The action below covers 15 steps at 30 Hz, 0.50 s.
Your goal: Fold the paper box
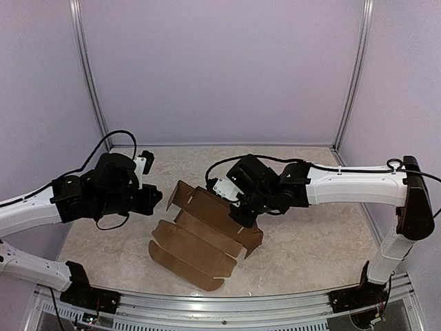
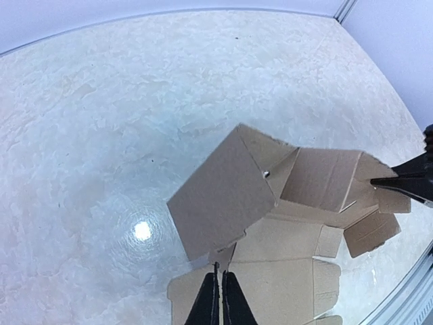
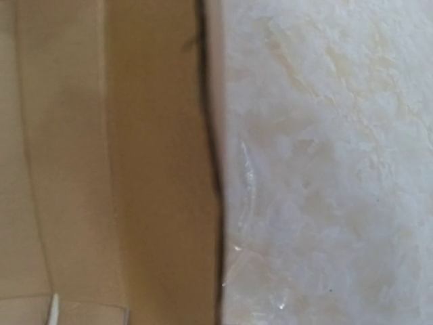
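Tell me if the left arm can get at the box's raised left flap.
Probably yes: the left gripper hangs just beside the raised flap of the paper box, with nothing between them.

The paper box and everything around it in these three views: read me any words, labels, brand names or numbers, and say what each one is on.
There are none to read. The paper box is plain brown cardboard with no print on any panel that shows. The table carries no writing either.
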Each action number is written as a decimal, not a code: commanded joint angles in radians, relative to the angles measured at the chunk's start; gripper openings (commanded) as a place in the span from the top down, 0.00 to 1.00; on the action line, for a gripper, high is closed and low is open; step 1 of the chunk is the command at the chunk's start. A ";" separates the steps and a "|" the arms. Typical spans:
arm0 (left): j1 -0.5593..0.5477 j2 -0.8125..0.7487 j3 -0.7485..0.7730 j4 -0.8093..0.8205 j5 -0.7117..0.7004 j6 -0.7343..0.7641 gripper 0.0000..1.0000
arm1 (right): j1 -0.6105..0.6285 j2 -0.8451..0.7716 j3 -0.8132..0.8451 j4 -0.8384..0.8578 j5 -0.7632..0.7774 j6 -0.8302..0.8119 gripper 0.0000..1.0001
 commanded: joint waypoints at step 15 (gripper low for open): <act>0.226 -0.187 -0.095 0.153 0.205 0.108 0.65 | -0.009 -0.089 0.012 -0.122 -0.103 -0.329 1.00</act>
